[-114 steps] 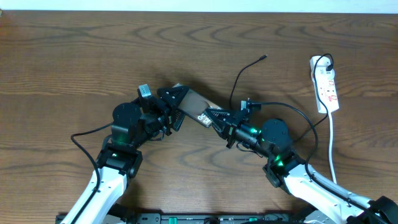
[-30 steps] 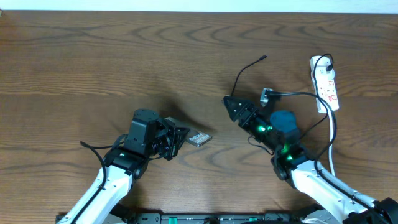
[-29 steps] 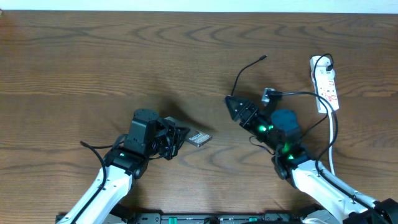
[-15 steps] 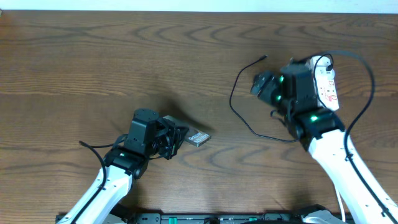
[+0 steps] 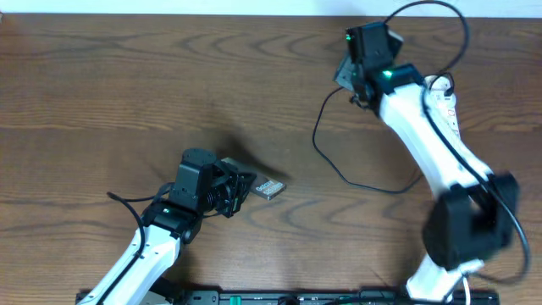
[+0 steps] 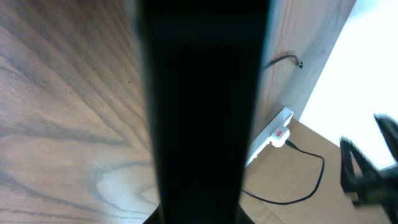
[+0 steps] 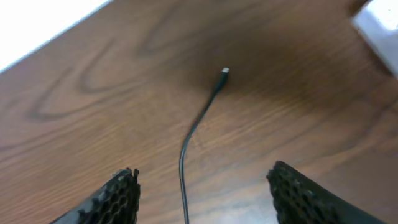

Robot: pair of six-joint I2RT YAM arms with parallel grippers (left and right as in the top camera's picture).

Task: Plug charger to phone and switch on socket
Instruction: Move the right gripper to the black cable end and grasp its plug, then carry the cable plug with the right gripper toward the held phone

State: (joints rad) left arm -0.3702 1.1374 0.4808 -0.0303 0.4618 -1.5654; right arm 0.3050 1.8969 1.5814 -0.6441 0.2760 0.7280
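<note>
Right gripper (image 7: 202,182) hangs wide open and empty above the charger (image 7: 198,127), which lies loose on the table (image 5: 127,85), its tip near the socket (image 6: 272,135); left gripper (image 5: 243,185) is closed on one end of the phone (image 5: 270,188), well apart from the charger

The overhead view is evenly, diffusely lit; one soft shadow lies on the table (image 5: 127,85) left of frame centre. The lower part of the right arm (image 5: 470,224) is motion-blurred. In the left wrist view an unfocused black bar (image 6: 202,106) fills the centre, and the upper right is overexposed to white. The right wrist view is soft throughout: upper left blown out, shadow around the charger (image 7: 193,134) tip, fingers (image 7: 118,193) defocused.
</note>
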